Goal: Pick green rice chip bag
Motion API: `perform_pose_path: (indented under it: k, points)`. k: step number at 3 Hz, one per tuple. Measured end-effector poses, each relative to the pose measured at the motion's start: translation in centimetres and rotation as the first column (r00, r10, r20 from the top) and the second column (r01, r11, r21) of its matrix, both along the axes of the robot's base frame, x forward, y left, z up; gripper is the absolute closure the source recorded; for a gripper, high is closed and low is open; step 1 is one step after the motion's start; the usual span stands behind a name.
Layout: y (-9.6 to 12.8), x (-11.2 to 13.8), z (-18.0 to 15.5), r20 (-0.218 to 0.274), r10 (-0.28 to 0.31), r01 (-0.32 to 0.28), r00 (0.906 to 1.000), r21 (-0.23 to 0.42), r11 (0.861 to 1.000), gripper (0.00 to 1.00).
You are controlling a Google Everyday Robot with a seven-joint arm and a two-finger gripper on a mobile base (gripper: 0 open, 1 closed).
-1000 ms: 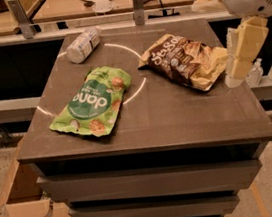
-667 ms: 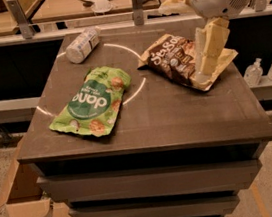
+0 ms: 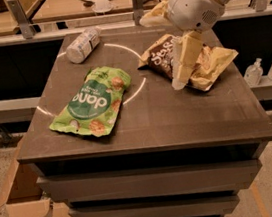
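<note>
The green rice chip bag (image 3: pixel 93 103) lies flat on the left half of the dark table (image 3: pixel 178 119). It is light green, with a dark green circle, white letters and pictures of tan chips. My gripper (image 3: pixel 179 81) hangs from the white arm at the upper right and points down over the brown-and-cream snack bag (image 3: pixel 211 63). It is well to the right of the green bag, apart from it, and holds nothing that I can see.
A plastic bottle (image 3: pixel 83 44) lies on its side at the table's back left. A cardboard box (image 3: pixel 34 213) stands on the floor at the left. Two small clear bottles (image 3: pixel 254 71) stand on a ledge at the right. A rail and a wooden counter run behind.
The arm has swung left from the table's right edge, and the gripper now hangs over the brown-and-cream bag. The bags and the bottle have not moved.
</note>
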State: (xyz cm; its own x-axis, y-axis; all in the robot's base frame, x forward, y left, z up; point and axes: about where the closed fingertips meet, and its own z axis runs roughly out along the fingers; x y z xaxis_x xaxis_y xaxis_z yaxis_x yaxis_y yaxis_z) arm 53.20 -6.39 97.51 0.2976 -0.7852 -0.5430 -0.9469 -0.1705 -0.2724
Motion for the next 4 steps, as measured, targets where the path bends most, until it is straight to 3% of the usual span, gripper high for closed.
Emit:
perform_pose_path:
  k: [2,4]
  points:
    - [4.4,1.6,-2.1,-0.002,0.06,-0.06,0.9982,0.047,0.997,0.0]
    - [9.2,4.0,-6.6,-0.089,0.021,-0.01,0.9958,0.123,0.992,0.0]
